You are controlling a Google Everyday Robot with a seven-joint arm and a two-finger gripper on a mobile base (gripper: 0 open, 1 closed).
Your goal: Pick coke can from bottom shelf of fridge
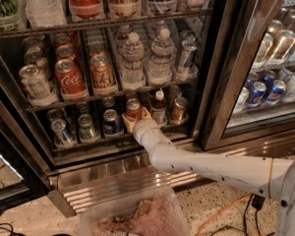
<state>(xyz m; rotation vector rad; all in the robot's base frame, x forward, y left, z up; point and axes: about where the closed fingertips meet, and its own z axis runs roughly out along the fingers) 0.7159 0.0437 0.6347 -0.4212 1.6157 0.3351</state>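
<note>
Camera view: hand (135, 118) clasped round the coke can (133, 107) on the fridge's (119, 185) bottom shelf (96, 143).
Coke can stands upright just left of the little capped bottle (159, 102); the white arm (211, 166) reaches in from lower right of that bottle.

Matt plastic tool (134, 120) clasping glossy metal coke can (133, 107), brushed-steel fridge (119, 180)

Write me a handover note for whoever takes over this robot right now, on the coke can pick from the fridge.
Gripper: reached into the fridge, at the coke can; a firm hold cannot be confirmed.
Coke can: upright on the bottom shelf, between a blue can and a little bottle.
Done: approach to the can.
Left: confirm the hold, lift the can, draw it out of the fridge.
</note>
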